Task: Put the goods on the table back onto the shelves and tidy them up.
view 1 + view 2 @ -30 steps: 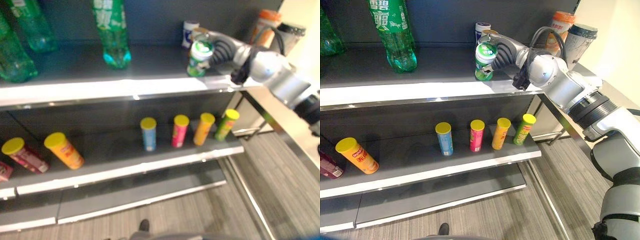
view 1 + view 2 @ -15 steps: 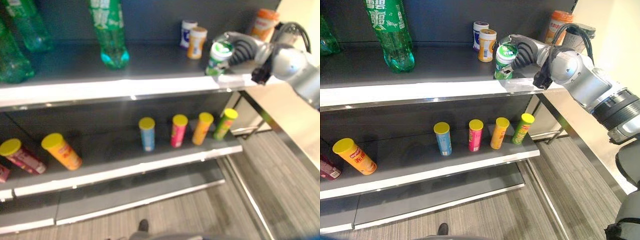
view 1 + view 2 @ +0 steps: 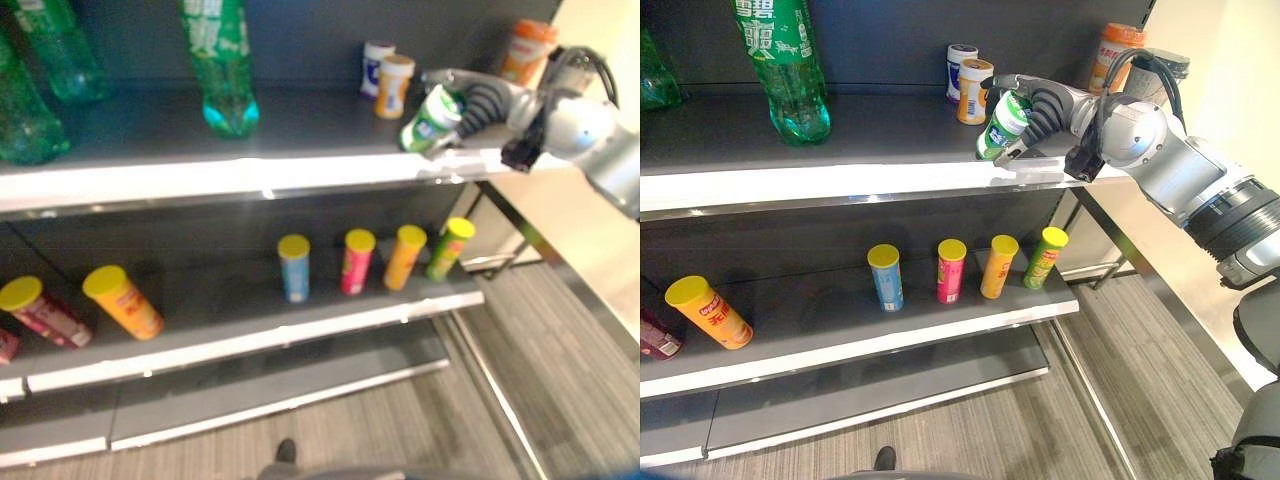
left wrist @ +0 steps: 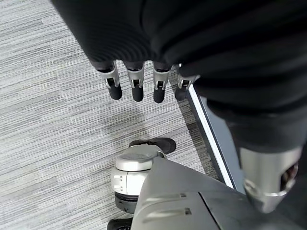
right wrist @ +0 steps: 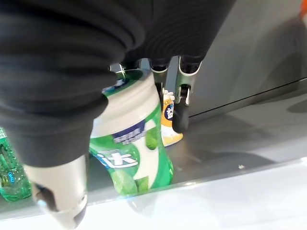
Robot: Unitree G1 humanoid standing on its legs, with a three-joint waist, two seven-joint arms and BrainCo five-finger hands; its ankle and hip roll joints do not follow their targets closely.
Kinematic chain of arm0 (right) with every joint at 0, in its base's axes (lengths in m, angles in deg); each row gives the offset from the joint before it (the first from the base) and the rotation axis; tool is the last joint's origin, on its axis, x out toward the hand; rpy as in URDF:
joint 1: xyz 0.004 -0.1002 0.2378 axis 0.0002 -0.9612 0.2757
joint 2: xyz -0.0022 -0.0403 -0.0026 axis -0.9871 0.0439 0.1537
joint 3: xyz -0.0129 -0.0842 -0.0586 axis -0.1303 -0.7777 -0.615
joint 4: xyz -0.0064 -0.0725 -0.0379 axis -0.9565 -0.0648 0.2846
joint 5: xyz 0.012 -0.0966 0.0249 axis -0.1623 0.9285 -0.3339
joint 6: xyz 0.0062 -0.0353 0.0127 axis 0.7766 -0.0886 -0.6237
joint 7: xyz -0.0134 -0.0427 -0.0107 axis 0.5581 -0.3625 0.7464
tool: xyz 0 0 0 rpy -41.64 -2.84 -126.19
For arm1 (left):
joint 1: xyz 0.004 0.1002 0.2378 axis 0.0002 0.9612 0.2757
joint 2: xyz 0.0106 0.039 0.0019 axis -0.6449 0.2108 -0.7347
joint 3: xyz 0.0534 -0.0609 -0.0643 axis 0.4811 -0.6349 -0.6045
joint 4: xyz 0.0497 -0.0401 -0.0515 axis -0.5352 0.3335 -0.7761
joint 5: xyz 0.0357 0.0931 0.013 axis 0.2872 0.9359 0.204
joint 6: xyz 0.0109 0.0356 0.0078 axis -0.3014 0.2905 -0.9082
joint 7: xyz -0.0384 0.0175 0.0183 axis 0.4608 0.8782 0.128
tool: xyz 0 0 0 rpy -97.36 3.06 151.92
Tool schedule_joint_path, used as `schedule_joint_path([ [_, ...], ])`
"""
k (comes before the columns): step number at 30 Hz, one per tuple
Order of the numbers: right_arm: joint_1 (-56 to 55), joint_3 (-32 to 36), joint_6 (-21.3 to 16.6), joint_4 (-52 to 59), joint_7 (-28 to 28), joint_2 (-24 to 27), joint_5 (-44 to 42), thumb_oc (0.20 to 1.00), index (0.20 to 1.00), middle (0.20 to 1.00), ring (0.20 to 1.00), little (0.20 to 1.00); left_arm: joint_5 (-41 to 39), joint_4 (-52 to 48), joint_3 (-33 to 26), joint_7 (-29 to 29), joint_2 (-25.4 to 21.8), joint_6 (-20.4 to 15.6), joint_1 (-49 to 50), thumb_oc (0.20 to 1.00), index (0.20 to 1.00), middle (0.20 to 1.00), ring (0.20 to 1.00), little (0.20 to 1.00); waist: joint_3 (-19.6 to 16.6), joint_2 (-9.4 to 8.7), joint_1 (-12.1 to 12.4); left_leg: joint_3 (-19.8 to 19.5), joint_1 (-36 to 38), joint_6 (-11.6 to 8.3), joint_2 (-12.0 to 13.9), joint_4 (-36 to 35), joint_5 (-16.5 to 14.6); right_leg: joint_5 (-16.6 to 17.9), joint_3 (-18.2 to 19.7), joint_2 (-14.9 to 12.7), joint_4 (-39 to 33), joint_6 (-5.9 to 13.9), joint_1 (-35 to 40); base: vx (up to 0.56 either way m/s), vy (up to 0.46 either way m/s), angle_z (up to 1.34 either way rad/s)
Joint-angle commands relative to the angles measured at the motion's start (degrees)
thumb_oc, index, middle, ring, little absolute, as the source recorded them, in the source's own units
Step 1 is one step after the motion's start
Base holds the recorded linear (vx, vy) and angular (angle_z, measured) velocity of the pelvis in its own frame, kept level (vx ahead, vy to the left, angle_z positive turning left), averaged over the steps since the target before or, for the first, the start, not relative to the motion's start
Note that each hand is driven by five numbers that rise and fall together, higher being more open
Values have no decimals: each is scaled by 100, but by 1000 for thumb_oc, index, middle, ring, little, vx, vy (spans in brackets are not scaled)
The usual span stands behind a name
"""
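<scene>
Tilting over the front edge of the top shelf [image 3: 840,180], a green-and-white canister [image 3: 1002,123] with leaf graphics sits loose against the opened right robot hand [image 3: 1040,108], near an orange-lidded jar [image 3: 973,90]. The left robot hand [image 4: 139,81] hangs with straight fingers over the floor.

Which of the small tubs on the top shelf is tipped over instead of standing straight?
The green-and-white tub against the right hand: it leans, while the orange-lidded tub and the blue-and-white one stand upright.
</scene>
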Motion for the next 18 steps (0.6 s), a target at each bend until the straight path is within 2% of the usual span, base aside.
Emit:
schedule_joint_path([
  [1,494,-449,-37,-204,8,140,-108,1000,1000,1000,1000,1000,-198,314,269,19,-139,-72,-42,1000,1000,1000,1000,1000,-204,18,103,31,-8,-173,53,0,-311,0,134,-36,40,288,-98,0,0,0],
  [18,949,-146,-194,-235,-337,9,-303,1000,1000,1000,1000,1000,-172,420,97,-38,-242,-50,-103,1000,1000,1000,1000,1000,-274,-14,47,344,98,-206,158,0,-389,56,150,-62,40,348,-146,-3,2,-11],
])
